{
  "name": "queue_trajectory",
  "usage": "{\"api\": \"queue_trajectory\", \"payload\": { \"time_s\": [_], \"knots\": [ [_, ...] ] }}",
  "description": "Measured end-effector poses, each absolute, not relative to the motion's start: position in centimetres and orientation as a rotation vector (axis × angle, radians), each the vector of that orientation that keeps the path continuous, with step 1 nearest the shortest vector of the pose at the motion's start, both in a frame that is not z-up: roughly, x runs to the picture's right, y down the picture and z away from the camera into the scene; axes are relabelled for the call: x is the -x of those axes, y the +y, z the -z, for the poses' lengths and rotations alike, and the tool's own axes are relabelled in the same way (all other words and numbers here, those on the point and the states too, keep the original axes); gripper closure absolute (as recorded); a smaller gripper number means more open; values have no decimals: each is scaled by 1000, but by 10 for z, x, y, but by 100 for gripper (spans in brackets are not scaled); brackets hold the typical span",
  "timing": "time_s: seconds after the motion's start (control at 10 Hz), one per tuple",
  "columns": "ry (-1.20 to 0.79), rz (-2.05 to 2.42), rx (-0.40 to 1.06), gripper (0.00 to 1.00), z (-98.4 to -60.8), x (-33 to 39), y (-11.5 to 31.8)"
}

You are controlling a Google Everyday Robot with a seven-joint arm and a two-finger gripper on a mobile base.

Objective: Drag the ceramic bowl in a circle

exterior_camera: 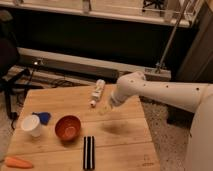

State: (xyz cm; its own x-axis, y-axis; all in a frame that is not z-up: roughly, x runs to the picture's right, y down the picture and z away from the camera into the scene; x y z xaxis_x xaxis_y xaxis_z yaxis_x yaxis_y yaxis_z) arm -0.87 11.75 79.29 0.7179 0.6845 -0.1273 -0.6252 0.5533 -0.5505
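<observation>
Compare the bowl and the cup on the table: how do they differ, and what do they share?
The bowl is glossy orange-red; the cup is white. The bowl is wider and shallower; the cup is narrower and taller. The cup stands left of the bowl. Both sit upright on the table, apart from the gripper, which hangs over the table's far right part.
</observation>
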Motion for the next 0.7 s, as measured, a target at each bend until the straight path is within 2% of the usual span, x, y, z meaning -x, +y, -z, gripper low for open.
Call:
{"api": "queue_trajectory", "payload": {
  "time_s": [0.3, 0.7],
  "knots": [
    [-72, -558, 557, 20, -762, 72, 162],
    [-49, -516, 532, 20, -737, 150, 164]
  ]
}}
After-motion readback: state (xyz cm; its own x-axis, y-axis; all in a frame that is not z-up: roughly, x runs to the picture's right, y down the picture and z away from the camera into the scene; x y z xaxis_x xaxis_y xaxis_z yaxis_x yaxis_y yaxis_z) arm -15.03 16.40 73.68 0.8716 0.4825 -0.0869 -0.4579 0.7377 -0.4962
